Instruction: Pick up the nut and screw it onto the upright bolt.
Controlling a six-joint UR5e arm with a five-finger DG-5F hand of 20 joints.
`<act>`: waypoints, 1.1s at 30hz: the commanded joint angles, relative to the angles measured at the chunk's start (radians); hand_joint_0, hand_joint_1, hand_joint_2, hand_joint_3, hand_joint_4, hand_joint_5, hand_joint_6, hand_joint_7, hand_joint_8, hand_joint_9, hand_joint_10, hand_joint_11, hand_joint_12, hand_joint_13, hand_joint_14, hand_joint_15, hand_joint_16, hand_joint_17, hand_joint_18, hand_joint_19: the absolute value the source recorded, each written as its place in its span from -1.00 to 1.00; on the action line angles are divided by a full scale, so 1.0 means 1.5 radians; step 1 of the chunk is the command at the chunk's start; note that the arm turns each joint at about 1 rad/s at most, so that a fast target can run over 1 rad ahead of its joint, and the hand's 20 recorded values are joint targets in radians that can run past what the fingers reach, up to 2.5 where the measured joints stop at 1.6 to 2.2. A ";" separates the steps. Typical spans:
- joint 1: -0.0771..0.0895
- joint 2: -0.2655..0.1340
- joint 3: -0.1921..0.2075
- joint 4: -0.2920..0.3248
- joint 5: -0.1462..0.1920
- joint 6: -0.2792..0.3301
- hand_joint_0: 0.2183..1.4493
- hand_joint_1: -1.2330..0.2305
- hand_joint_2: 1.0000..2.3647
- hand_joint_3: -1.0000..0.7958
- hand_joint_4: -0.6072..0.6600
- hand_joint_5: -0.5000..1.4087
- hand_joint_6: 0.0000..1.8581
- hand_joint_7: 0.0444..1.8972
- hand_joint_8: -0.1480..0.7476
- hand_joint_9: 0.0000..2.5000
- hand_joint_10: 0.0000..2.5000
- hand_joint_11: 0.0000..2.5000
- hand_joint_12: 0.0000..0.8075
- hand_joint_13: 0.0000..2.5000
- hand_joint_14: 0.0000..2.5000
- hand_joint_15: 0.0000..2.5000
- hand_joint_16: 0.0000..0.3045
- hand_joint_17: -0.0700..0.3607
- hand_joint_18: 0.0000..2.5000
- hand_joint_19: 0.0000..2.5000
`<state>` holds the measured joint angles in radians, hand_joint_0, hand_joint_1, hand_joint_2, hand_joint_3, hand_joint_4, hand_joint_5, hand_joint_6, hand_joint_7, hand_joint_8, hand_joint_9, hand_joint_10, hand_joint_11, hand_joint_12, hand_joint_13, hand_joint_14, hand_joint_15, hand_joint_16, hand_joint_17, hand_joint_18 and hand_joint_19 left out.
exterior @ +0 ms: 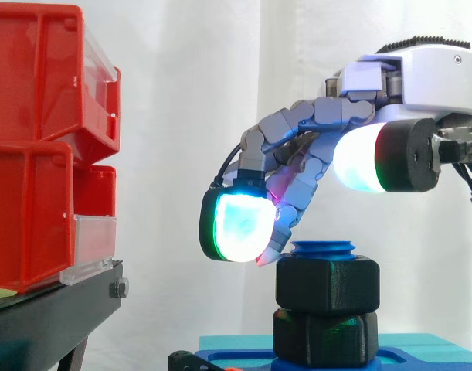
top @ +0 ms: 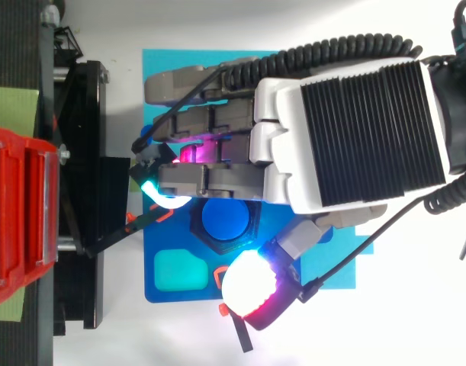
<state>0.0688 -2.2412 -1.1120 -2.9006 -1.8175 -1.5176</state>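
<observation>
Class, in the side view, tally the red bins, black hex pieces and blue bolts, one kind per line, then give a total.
Red bins: 2
Black hex pieces: 2
Blue bolt: 1
Total: 5

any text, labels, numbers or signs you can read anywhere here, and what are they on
None: no word, number, label or sign can be read in either view.
red bins: their clear front strips are seen edge-on, so nothing on them is legible.
robot hand, nut, bolt: no print shows on them.
</observation>
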 commanded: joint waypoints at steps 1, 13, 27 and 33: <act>0.001 0.000 -0.003 0.003 0.001 0.000 -0.46 0.34 -1.00 -0.44 0.36 -0.57 -0.46 -0.10 -0.11 -0.24 -1.00 -1.00 -0.43 -0.46 -1.00 -1.00 -0.87 -0.47 -0.74 -1.00; 0.006 0.000 -0.015 0.002 0.003 0.004 -0.45 0.47 -1.00 -0.44 0.40 -0.52 -0.46 0.07 -0.11 -0.21 -1.00 -1.00 -0.43 -0.49 -1.00 -1.00 -0.87 -0.47 -0.78 -1.00; 0.004 0.000 -0.015 0.009 0.000 0.003 -0.45 0.46 -1.00 -0.44 0.28 -0.46 -0.46 0.35 -0.07 -0.18 -1.00 -1.00 -0.45 -0.46 -1.00 -1.00 -0.88 -0.49 -0.75 -1.00; -0.003 0.000 -0.015 0.006 -0.003 -0.003 -0.44 0.44 -1.00 -0.44 0.26 -0.45 -0.41 0.37 -0.08 -0.12 -1.00 -1.00 -0.46 -0.42 -1.00 -1.00 -0.89 -0.50 -0.72 -1.00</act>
<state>0.0685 -2.2411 -1.1352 -2.8898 -1.8210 -1.5178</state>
